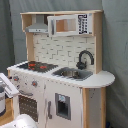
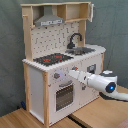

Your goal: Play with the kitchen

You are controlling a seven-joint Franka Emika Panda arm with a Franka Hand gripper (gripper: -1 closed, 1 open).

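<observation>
The arm's gripper [image 2: 71,74], its opening impossible to tell, reached the white-and-wood toy kitchen's [image 2: 37,85] front panel knobs, apparently to turn one.

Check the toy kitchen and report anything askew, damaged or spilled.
Nothing stands out. The kitchen stands upright and looks whole; the hob, sink, tap and hood all sit in place, with no spill on the counter. The gripper is at the front panel near the knobs.

The arm [image 2: 100,81] in the second exterior view is glossy white and rounded, its thick cylindrical joint capped by a dark disc with a glowing blue light, tapering into a slimmer white link
</observation>
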